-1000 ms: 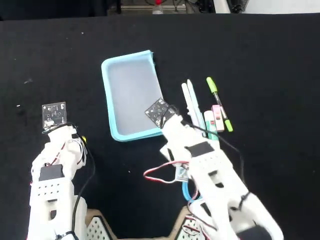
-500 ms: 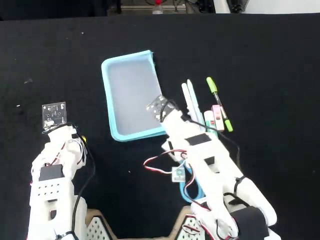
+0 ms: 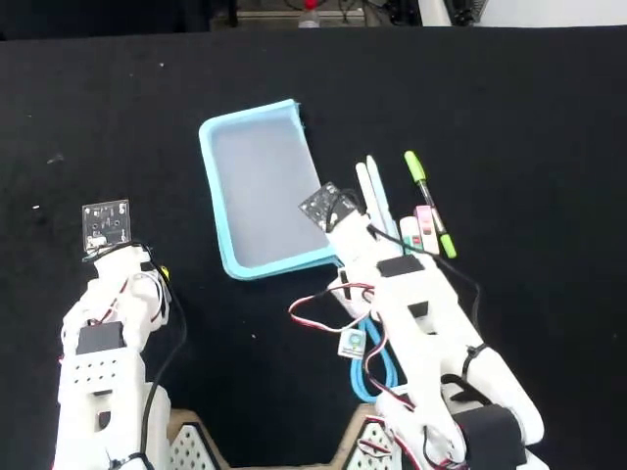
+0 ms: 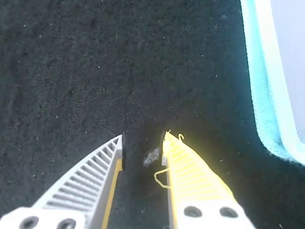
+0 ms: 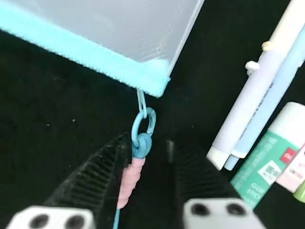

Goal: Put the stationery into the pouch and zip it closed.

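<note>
On the black worktop (image 3: 529,108), a light-blue pouch (image 3: 257,186) with a translucent face, lying flat. Nothing to be made out inside it.

Just beside its right edge, and outside it, the stationery in a loose row:
- two pale pens (image 3: 375,194) side by side
- a glue stick (image 3: 410,241)
- a small pink item (image 3: 427,231)
- a green highlighter (image 3: 429,204), farthest from the pouch

Right arm (image 3: 411,313) stretched to the pouch's near right corner. Right jaws open to a moderate gap, one finger on either side of the zip pull (image 5: 141,128). The pull: a blue ring with a pink cord below it, hanging off that corner. No grip on it; possibly brushing one finger, though hard to tell from the wrist view.

Left arm (image 3: 106,323) near the pouch's left edge, not touching it, low over bare worktop. Left jaws a little way open, holding nothing, with only dark cloth between the white finger and the yellow one.
</note>
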Tool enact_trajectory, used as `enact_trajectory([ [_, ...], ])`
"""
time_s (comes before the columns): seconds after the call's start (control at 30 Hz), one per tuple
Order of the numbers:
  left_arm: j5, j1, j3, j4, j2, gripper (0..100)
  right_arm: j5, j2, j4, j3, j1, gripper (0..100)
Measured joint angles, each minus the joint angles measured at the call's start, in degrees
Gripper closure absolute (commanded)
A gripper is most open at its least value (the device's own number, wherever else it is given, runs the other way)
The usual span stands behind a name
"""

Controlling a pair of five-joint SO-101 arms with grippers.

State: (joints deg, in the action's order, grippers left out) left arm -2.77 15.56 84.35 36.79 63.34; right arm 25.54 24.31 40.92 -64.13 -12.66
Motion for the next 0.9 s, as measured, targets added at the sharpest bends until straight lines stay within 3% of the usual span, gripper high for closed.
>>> enact_trajectory([
  [0.33,0.0,0.0,0.0,0.0,0.0,86,0.0,-5.98,-3.87,2.11,0.0,84.5],
  [0.5,0.0,0.0,0.0,0.0,0.0,86,0.0,-13.54,-1.14,8.88,0.0,99.3],
  [0.57,0.0,0.0,0.0,0.0,0.0,86,0.0,-14.95,-0.79,10.55,0.62,98.8],
  [0.9,0.0,0.0,0.0,0.0,0.0,86,0.18,-4.66,6.77,11.16,0.97,98.8],
])
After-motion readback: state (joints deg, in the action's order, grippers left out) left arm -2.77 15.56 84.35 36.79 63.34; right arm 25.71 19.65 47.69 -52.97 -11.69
